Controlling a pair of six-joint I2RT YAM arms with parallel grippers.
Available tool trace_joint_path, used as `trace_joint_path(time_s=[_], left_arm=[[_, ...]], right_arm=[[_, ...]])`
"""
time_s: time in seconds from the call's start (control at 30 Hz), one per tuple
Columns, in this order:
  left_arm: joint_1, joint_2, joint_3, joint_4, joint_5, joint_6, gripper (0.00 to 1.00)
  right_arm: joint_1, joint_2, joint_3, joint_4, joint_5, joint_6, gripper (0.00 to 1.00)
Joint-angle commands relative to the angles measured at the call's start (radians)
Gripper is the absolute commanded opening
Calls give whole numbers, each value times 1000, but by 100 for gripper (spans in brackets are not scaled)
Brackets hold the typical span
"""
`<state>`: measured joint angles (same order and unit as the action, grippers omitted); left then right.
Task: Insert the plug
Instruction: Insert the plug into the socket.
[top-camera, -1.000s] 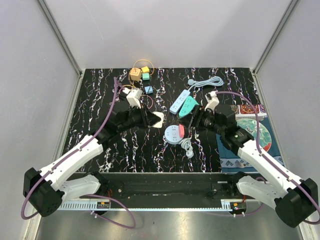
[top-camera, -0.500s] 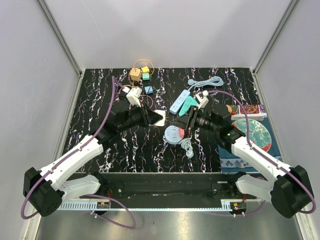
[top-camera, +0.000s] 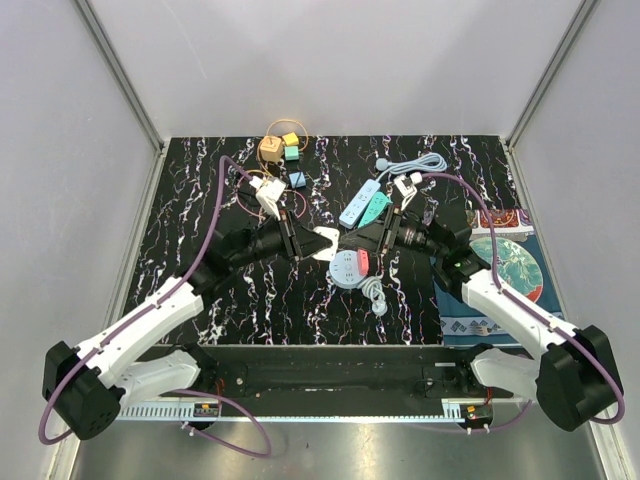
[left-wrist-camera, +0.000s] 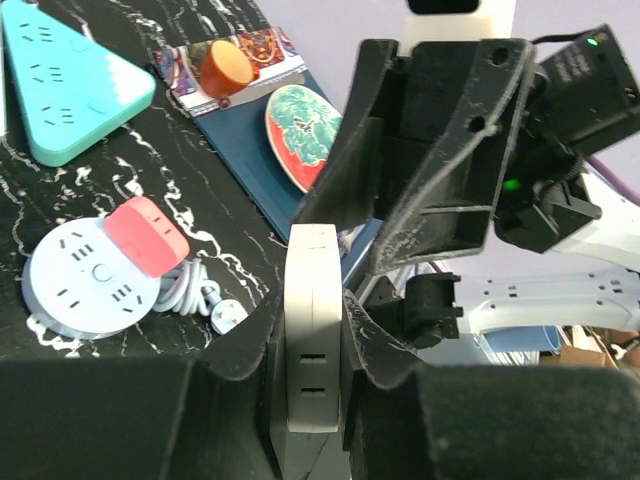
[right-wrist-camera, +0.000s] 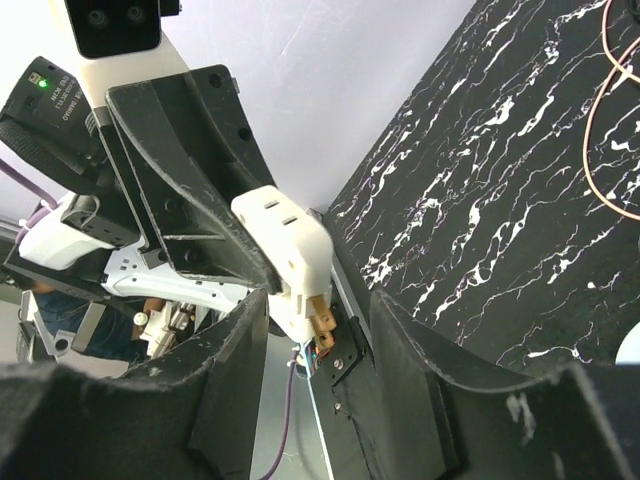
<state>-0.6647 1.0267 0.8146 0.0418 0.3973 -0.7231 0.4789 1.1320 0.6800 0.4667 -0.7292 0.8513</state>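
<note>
black marbled table (top-camera: 200, 200), grey walls (top-camera: 330, 60); left end effector (left-wrist-camera: 315, 310) clamps white plug (left-wrist-camera: 312, 385); right end effector (right-wrist-camera: 320, 305) apart.

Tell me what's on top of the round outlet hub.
A pink block sits on one edge of the round outlet hub. Whatever is beneath it is covered; the rest of the face is bare.
</note>
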Motion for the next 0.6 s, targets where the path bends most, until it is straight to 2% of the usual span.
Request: trace_joint_path(time_s=[0.0, 0.33, 0.47, 0.57], left_arm=[[-4, -39, 0, 113, 95, -22, 0], [-4, -28, 12, 145, 149, -42, 0], [-4, -28, 14, 150, 153, -42, 0], [-6, -24, 18, 152, 164, -44, 0]], right_arm=[[-19, 15, 45, 78, -82, -8, 51], [-20, 54, 84, 208, -208, 31, 50], [-19, 71, 90, 257, -242, 71, 46], [-20, 83, 90, 308, -263, 100, 39]])
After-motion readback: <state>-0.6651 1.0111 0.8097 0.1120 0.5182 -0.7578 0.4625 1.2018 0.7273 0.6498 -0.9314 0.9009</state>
